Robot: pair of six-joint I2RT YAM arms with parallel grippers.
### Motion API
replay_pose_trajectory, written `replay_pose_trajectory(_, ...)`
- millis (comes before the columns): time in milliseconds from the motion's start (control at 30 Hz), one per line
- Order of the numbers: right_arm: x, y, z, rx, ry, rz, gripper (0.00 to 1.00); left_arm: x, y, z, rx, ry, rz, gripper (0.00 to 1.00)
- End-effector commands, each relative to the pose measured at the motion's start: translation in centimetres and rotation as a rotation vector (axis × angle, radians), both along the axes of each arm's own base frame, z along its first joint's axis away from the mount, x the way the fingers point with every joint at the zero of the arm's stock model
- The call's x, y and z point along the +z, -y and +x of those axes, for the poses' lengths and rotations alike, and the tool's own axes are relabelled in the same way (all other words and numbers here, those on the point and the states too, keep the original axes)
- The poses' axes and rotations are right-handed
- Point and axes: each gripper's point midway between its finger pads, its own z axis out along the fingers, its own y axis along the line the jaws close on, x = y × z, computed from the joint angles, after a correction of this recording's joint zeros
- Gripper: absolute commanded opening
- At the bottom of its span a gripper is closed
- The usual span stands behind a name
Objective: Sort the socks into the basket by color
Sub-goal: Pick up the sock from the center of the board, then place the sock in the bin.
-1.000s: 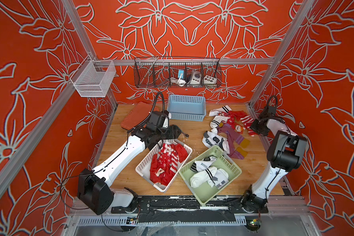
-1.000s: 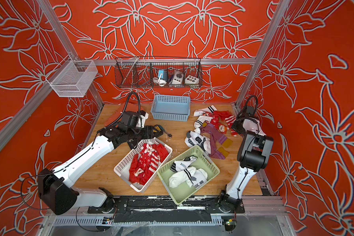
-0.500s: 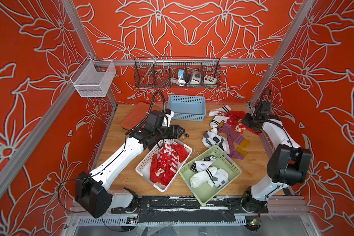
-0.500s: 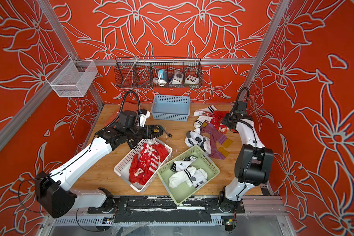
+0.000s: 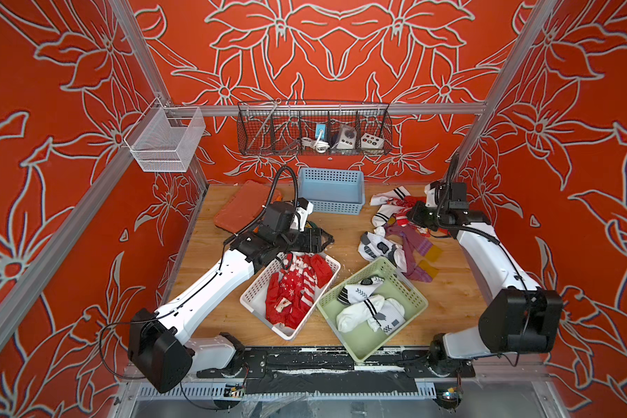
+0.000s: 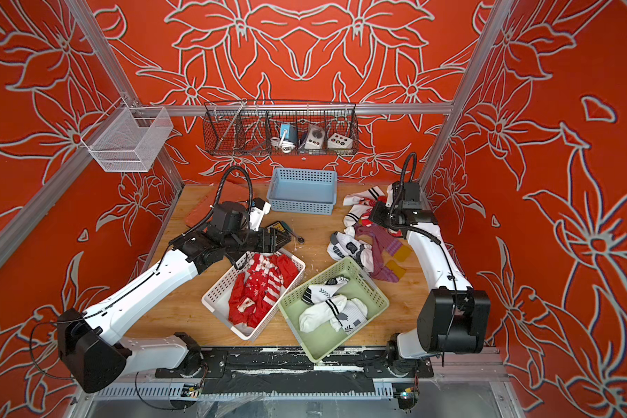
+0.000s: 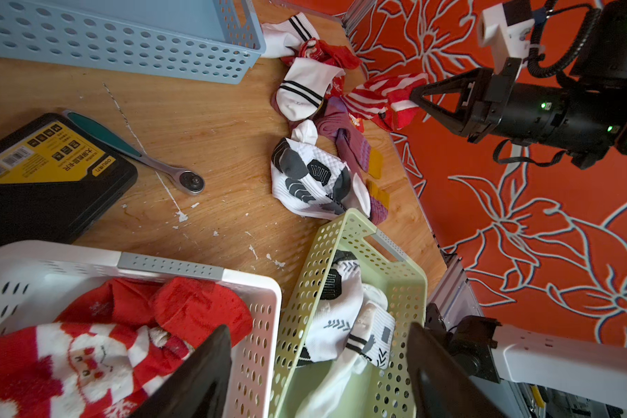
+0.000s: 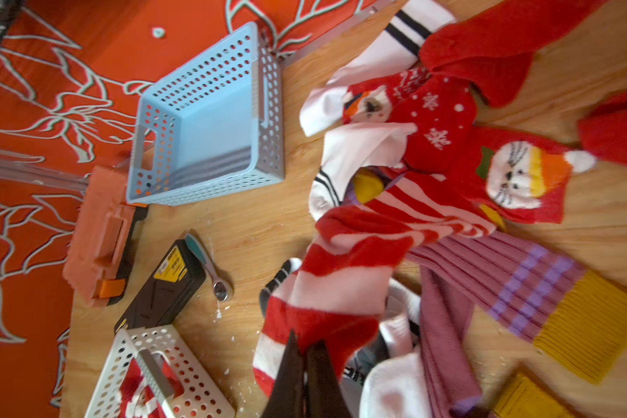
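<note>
Nearest you, ctr-right on the table [image 5: 453, 293]: green basket [image 5: 364, 342] w/ white socks [image 5: 370, 307] in it, black/grey marks. Right beside it on the left, white basket [image 5: 257, 287] w/ red socks [image 5: 294, 289], striped and Santa/snowflake ones.

Your left gripper [image 5: 324, 241] hovers over the white basket's far edge. Jaws are well apart w/ nothing btwn them.

A bit farther, left of ctr and partly under that arm: black tool case w/ yellow label [image 7: 44, 170], ratchet [image 7: 152, 164] just beside it.

Right side, mid to far: the loose pile. White sock w/ grey patches [image 5: 379, 248] lies just beyond the green basket's far corner. Purple socks w/ yellow patches [image 5: 411, 249] sit right of it, touching. Farther back are a red Santa sock [image 8: 485, 170] and white socks w/ black stripes [image 5: 388, 202].

Your right gripper [image 8: 304, 347] is over that pile, clamped on one end of a red/white striped sock [image 8: 341, 275]. The sock's other end trails back into the pile.

Far ctr: blue basket [image 5: 335, 208] by the back wall. Far left of it, an orange case [image 5: 241, 206] flat on the table.
</note>
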Motion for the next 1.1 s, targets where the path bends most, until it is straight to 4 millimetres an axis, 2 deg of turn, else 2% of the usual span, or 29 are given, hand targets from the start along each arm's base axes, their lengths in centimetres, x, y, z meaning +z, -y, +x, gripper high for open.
replay_pose_trajectory(0,2.3,-3.2,-1.3,0.13,0.056,0.081,0.0,1.4,1.0,-0.3,-0.039,0.066,-0.034,0.76)
replay_pose_trajectory(200,5.4,-6.7,-3.7,0.29,0.121,0.139,0.0,2.3,3.6,-1.0,-0.137,0.162,-0.042,0.8)
replay_pose_trajectory(367,8.0,-8.9,-6.0,0.404,0.176,0.205,0.0,1.8,5.6,-1.3,-0.199,0.252,0.009,0.81)
replay_pose_trajectory(467,9.2,-9.8,-7.3,0.465,0.205,0.224,0.0,2.0,5.9,-0.8,-0.201,0.287,0.02,0.82)
replay_pose_trajectory(633,10.8,-11.1,-9.4,0.56,0.251,0.266,0.0,3.7,6.8,-0.6,-0.239,0.364,-0.022,0.84)
replay_pose_trajectory(900,13.2,-13.1,-12.2,0.686,0.29,0.367,0.0,2.8,6.8,1.1,-0.227,0.423,0.064,0.84)
replay_pose_trajectory(1067,14.5,-14.0,-13.7,0.751,0.298,0.416,0.0,3.4,7.1,2.1,-0.221,0.483,0.088,0.85)
